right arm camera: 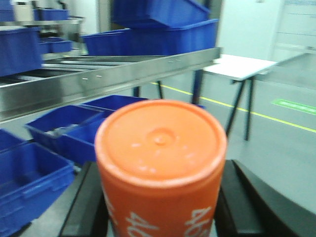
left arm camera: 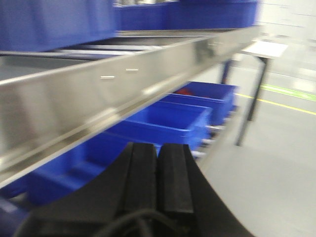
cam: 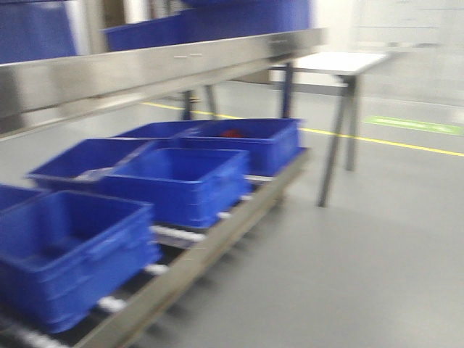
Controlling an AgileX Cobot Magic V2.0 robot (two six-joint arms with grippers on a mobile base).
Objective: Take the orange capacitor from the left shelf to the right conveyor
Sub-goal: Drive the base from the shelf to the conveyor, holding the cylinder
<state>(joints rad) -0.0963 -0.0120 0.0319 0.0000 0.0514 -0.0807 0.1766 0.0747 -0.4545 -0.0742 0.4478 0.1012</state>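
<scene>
The smooth orange capacitor [right arm camera: 160,163], a flat-topped cylinder with white print on its side, stands upright, clamped between the black fingers [right arm camera: 89,202] of the right gripper [right arm camera: 162,202]. The left gripper [left arm camera: 157,177] has its matte black pads pressed flat together. At left runs the brushed-steel left shelf [cam: 145,72], with boxy blue plastic bins [cam: 181,181] beneath and a white table [cam: 341,61] at far right.

Between right fingers [right arm camera: 85,205]: capacitor [right arm camera: 160,163], upright. Beyond those fingertips: shelf [right arm camera: 123,74] up and left, bins [right arm camera: 54,123] beneath it, table [right arm camera: 239,64] off right. Ahead of touching left fingers [left arm camera: 140,177]: same shelf above, bins below, table far right.
</scene>
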